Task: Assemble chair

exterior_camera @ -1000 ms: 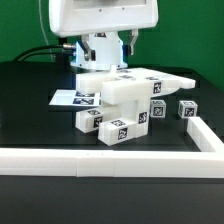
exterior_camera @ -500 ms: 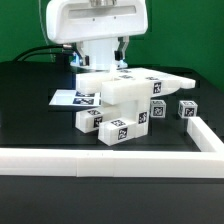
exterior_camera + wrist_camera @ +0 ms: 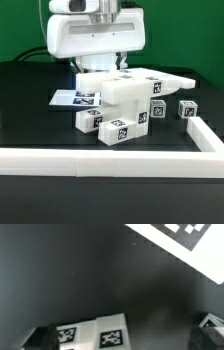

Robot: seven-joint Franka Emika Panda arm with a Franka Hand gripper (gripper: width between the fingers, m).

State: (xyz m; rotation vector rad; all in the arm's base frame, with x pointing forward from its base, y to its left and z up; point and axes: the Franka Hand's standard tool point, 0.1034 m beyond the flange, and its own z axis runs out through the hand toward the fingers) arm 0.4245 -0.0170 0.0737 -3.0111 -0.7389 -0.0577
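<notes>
The chair's white tagged pieces lie heaped mid-table. A big slab (image 3: 135, 86) rests on top of the heap. Cube-like blocks (image 3: 118, 130) sit in front of it, and two small blocks lie apart toward the exterior view's right. My gripper (image 3: 97, 64) hangs behind the heap, its fingertips hidden by the slab. In the wrist view my gripper (image 3: 125, 339) stands open. Its dark fingertips (image 3: 40, 338) are set wide apart over the black table. A white tagged piece (image 3: 100, 332) lies between them, nearer one finger and not pinched.
The marker board (image 3: 68, 98) lies flat behind the heap toward the exterior view's left, and its corner (image 3: 192, 242) shows in the wrist view. A long plain white rail (image 3: 100, 160) runs along the front and turns back along the exterior view's right side (image 3: 205, 133).
The white hand has come lower and drifted toward the exterior view's left, the fingers still showing below it. The chair pieces have not moved.
</notes>
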